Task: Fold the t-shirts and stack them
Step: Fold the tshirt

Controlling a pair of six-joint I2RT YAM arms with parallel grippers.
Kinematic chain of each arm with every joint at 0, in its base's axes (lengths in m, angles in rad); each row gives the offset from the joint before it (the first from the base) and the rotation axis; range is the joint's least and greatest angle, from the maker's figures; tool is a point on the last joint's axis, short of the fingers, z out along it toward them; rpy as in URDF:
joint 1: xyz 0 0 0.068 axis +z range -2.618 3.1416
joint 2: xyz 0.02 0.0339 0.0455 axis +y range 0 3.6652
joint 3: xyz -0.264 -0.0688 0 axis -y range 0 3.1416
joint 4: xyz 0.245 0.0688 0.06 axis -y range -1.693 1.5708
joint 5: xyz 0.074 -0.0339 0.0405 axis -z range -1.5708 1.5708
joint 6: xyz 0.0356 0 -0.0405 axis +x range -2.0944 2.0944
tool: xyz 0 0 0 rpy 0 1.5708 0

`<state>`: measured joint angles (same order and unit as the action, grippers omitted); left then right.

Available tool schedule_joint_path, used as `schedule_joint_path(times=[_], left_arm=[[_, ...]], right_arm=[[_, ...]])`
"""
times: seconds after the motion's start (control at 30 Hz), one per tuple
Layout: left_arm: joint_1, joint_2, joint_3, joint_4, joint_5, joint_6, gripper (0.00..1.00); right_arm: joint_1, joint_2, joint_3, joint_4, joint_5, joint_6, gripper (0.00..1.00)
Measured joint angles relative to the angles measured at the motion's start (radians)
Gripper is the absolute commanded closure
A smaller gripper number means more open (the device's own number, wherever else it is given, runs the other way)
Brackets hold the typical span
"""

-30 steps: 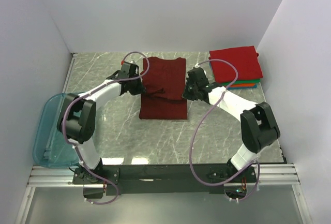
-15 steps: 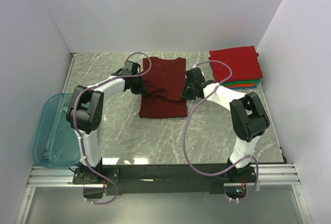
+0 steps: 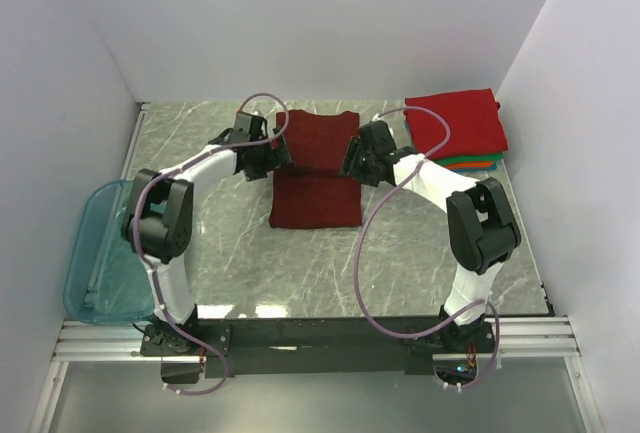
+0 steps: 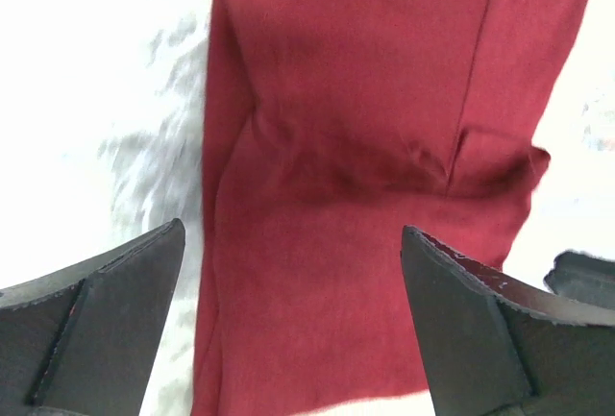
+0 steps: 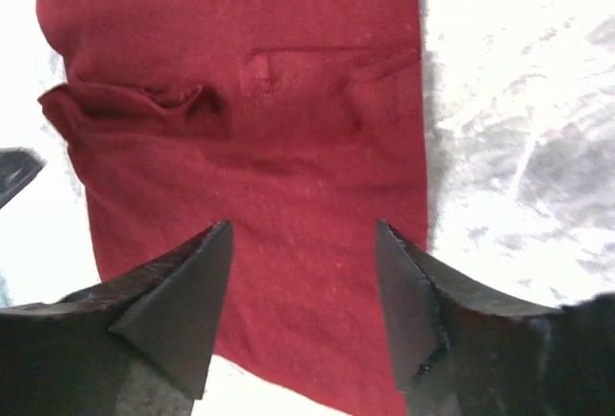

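Both jaws parted above the maroon t-shirt, nothing grasped.

Left gripper [image 4: 293,233] and right gripper [image 5: 303,229] hang released over opposite side edges of the maroon t-shirt [image 3: 315,168]. It lies flat on the table [image 3: 300,263] at frame centre as a narrow strip, with a creased cross-fold mid-length. The symmetric placement probably serves a paired fold. The folded stack [image 3: 455,123], red on top, waits at upper right, likely its destination. The teal bin [image 3: 95,253] sits at the left edge.

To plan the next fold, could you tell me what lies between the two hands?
The dark maroon t-shirt lies between the left hand and right hand; the top view shows it.
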<state>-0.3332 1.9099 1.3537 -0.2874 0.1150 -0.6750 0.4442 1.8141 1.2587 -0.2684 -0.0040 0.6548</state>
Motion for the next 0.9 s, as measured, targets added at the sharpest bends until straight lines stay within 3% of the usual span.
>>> schedule_joint_path(times=[0.13,0.17,0.57,0.77,0.9], left_arm=[[0.0,-0.153,-0.136,0.019,-0.009,-0.02,0.0],[0.0,-0.207,-0.184,0.032,-0.01,-0.028,0.01],[-0.003,-0.755,-0.715,0.1,-0.024,-0.168,0.0],[-0.007,-0.723,-0.766,0.148,0.002,-0.205,0.01],[-0.007,-0.618,-0.763,0.2,0.029,-0.209,0.1]], right_arm=[[0.0,-0.046,-0.023,-0.013,0.008,-0.007,0.25],[0.0,-0.065,-0.04,-0.012,0.008,-0.007,0.14],[0.014,-0.364,-0.388,0.044,-0.067,-0.012,0.11],[0.014,-0.417,-0.522,0.092,-0.115,0.014,0.15],[0.014,-0.406,-0.536,0.121,-0.126,0.031,0.18]])
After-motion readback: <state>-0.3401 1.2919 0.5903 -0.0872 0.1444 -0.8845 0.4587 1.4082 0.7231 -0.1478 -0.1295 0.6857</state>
